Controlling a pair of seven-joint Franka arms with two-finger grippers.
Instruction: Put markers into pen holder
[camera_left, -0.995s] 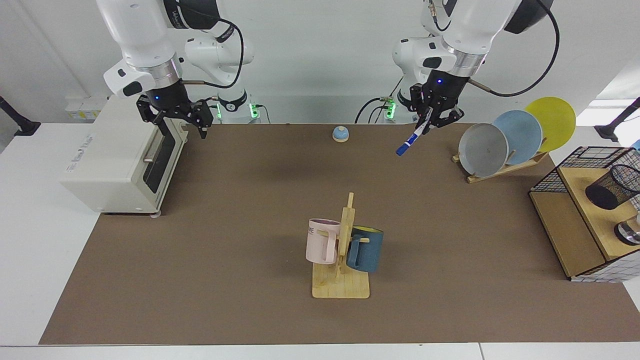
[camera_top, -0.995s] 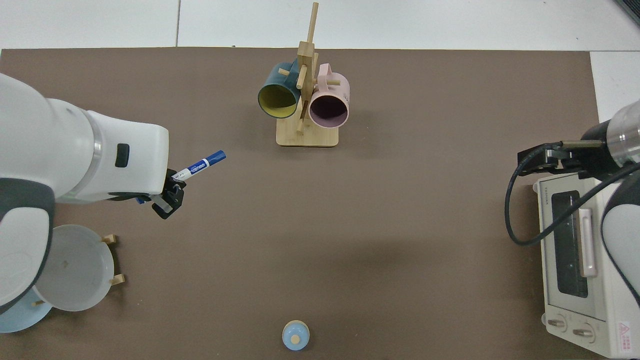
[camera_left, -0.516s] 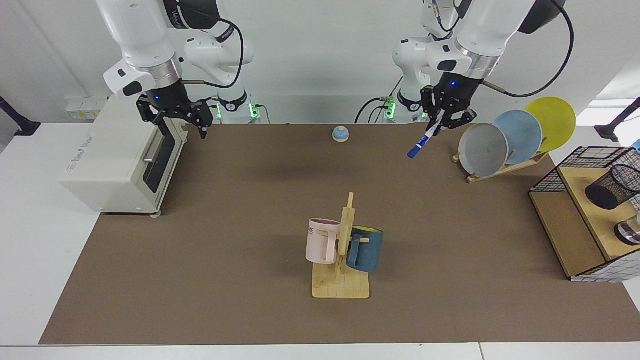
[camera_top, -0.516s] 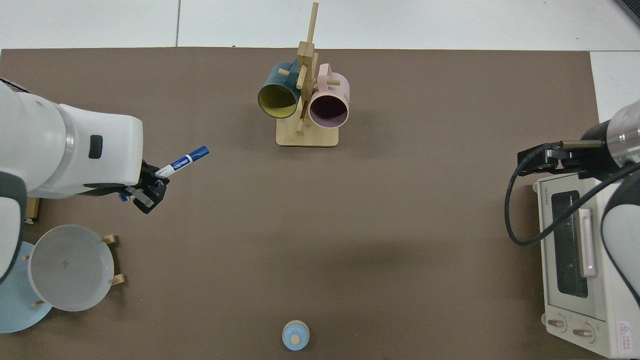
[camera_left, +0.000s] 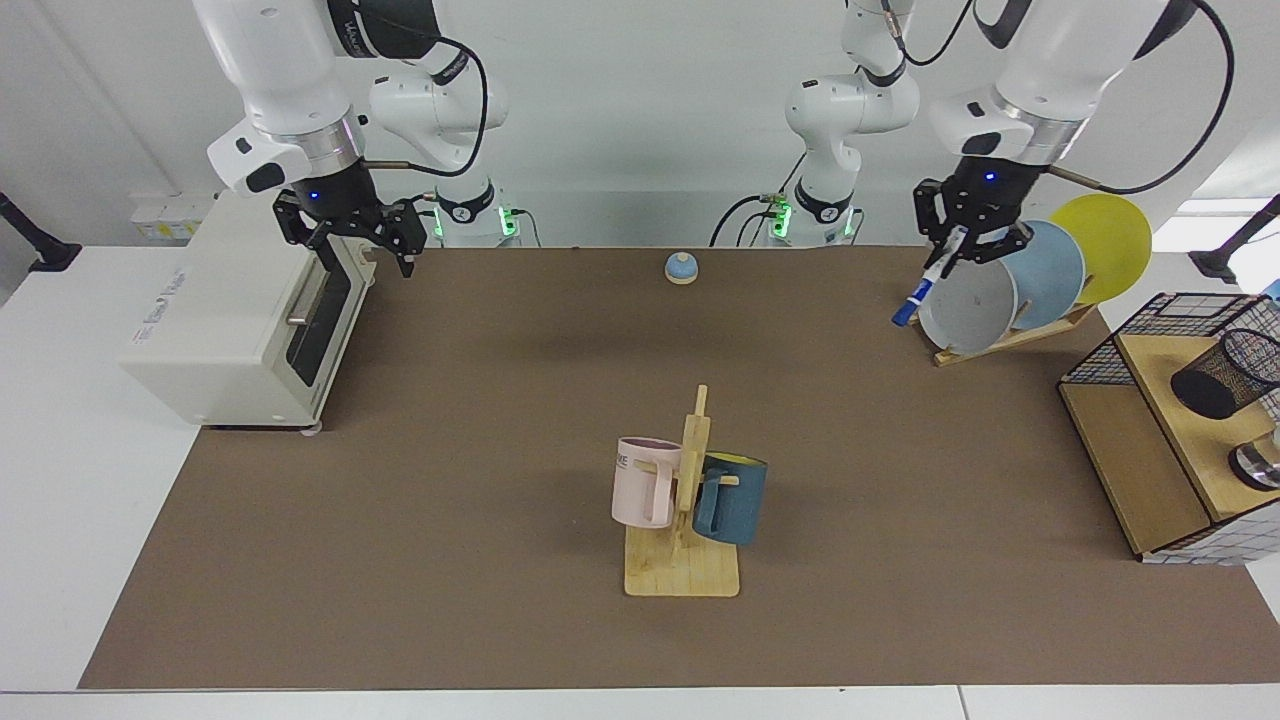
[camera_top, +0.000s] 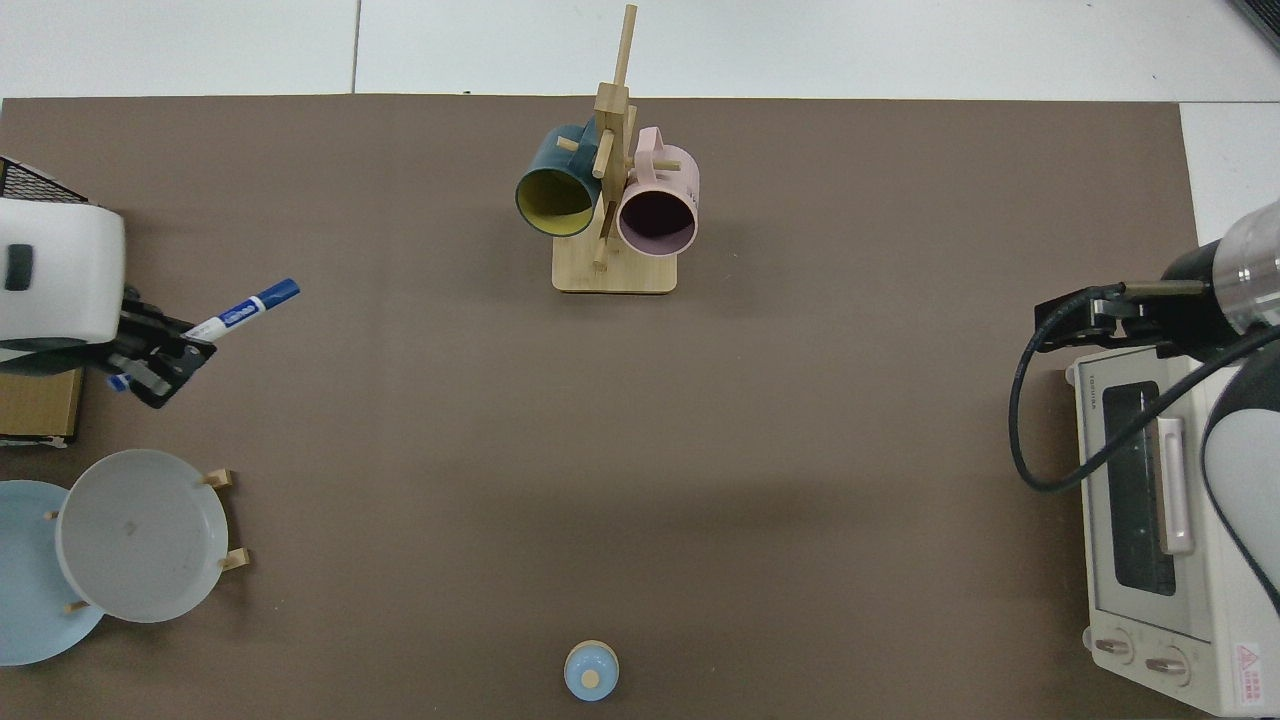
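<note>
Left pincer (camera_left: 966, 243) is clamped on the slim white whiteboard marker with blue cap (camera_left: 923, 283), held aloft in front of the grey plate (camera_left: 968, 300) of the plate rack. The marker's long axis slants, capped end down and toward the counter's (camera_left: 500, 420) middle. The black wire-mesh cylindrical pen holder (camera_left: 1228, 372) stands upright on the wooden shelf box (camera_left: 1150, 470), well apart and nearer the camera; the left arm is nearer it. Right pincer (camera_left: 352, 232) waits, fingers spread, above the white toaster oven (camera_left: 240, 320).

The plate rack (camera_left: 1010, 335) stands farther from the camera than the left gripper (camera_left: 962, 247) and the pen holder (camera_left: 1225, 375).
</note>
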